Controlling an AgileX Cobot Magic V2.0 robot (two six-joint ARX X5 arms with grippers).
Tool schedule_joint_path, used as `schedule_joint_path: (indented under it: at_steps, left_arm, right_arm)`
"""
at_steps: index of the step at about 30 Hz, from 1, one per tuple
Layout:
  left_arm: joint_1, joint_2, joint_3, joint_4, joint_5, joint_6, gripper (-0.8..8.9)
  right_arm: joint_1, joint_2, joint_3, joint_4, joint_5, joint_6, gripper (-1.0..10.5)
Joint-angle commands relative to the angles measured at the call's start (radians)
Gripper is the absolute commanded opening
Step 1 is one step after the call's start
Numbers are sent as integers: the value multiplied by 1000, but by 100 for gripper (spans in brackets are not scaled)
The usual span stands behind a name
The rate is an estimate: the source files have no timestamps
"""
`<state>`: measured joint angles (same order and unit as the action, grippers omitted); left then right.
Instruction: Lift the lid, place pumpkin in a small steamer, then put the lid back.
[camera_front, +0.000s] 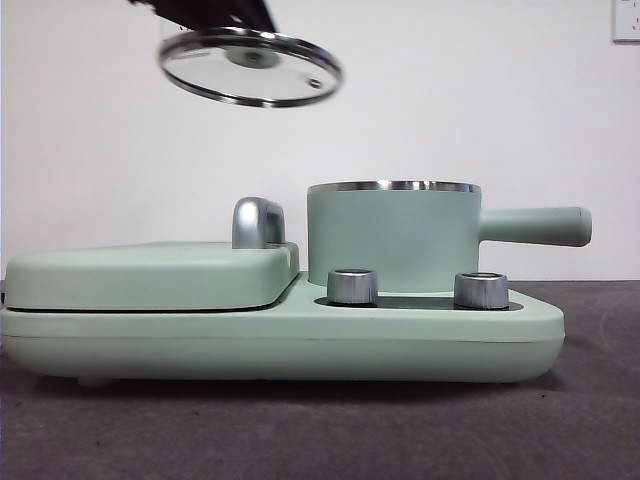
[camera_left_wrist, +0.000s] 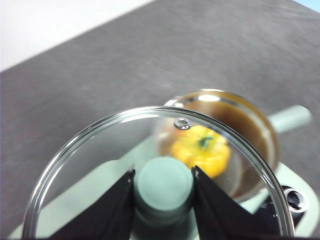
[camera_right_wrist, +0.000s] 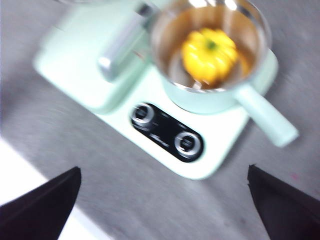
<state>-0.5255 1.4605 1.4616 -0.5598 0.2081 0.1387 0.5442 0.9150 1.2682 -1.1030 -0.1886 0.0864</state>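
Lid (camera_front: 250, 67) clamped by left gripper (camera_left_wrist: 163, 175), tilted at steamer's (camera_front: 392, 238) 10 o'clock; could land crooked over pumpkin (camera_right_wrist: 209, 48). Right gripper (camera_right_wrist: 165, 200) wide apart.

Lid (camera_front: 250, 66): clear glass, glossy, edged with a bright polished steel rim; knob (camera_left_wrist: 164, 186) of smooth matt mint-green plastic. Small steamer (camera_front: 393, 238): satin mint-green outer wall, shiny steel rim, reflective bare-metal interior. Pumpkin (camera_right_wrist: 209, 54): glossy yellow, plastic-looking. Appliance base (camera_front: 280, 340): smooth mint-green plastic with a soft sheen; dials (camera_front: 352, 286) brushed metal on a glossy black panel; flat cover's handle (camera_front: 256, 222) chrome. Table (camera_front: 300, 430): dark grey, matt, finely textured
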Motion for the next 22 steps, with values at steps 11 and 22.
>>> schedule_joint_path:
  at_steps: [11,22]
  left_arm:
    - [-164,143,20,213,4,11,81]
    - [-192,258,20,329,4,10,81]
  right_arm:
    - [10,-478,-270,95,47,138,545]
    - [10,-566,-271,22,92,192,545]
